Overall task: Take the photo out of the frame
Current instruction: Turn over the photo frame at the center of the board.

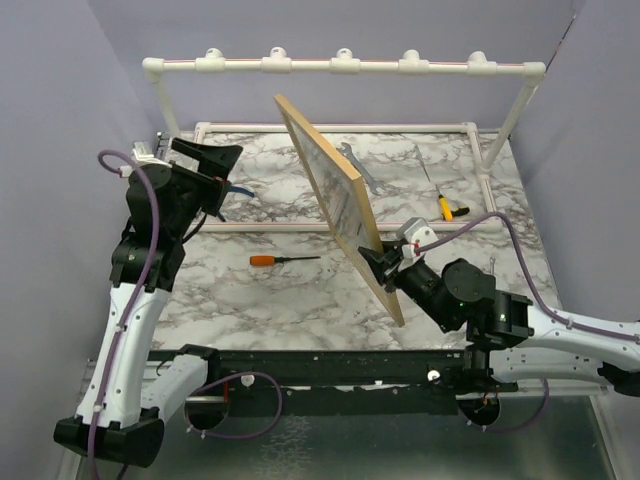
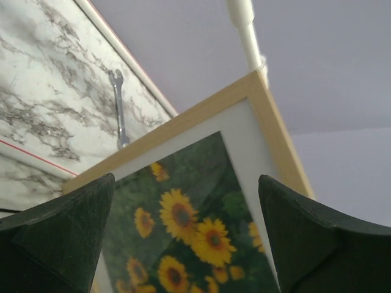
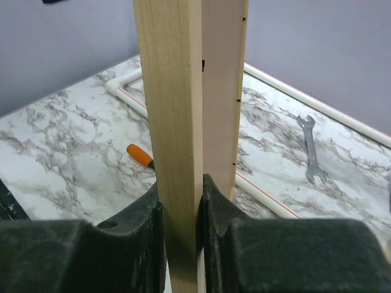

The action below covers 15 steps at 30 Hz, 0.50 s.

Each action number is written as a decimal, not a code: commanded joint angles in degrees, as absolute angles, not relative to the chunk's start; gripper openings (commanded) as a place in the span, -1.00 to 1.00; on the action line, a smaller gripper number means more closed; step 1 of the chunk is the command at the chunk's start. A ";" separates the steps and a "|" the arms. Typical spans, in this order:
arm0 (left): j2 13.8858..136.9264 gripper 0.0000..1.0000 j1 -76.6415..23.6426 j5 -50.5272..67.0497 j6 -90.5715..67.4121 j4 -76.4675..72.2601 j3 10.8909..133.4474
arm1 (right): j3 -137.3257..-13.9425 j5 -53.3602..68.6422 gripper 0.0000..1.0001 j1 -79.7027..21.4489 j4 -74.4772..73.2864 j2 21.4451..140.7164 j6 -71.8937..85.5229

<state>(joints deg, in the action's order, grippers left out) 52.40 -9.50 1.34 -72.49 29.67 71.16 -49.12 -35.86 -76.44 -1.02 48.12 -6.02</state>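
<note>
Light-wood frame [image 1: 338,195]: lifted on edge above the middle of the marble table [image 1: 250,300], tilted, its low end toward the near edge and its high end toward the far edge.
Right tool [image 3: 181,189]: narrow, pinching the frame's wooden edging between both pads [image 3: 146,213].
Left tool [image 1: 212,160]: spread wide and holding nothing, near the table's left edge, facing the frame's front.
Photo [image 2: 183,238]: sunflowers, seated inside the frame behind the white mat [image 2: 244,140]; not yet out.
Risk: the only grip sits low on one edge, so the tall frame could swing or slide in the pads. A push from the left tool could lever it loose and drop it onto the table.
Left wrist view alone: shows the photo and mat; from overhead the frame's front is seen at a steep slant.
Right wrist view alone: shows the pads pressed against the wood.
Overhead view alone: shows both arms, with the left tool well apart from the frame.
</note>
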 commanded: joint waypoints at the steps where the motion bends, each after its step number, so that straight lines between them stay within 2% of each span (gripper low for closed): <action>1: 54.43 0.97 -9.54 11.29 -57.70 15.25 59.54 | -46.23 -38.99 -0.99 -75.15 -6.97 46.35 -0.19; 8: 51.55 0.97 -10.27 17.34 -55.84 -23.45 32.50 | -45.10 -39.15 -0.99 -74.99 -9.24 43.59 -0.17; 15: 61.22 0.88 -18.06 15.76 -44.21 -33.38 30.62 | -46.45 -45.18 -0.99 -74.97 -16.23 46.26 7.17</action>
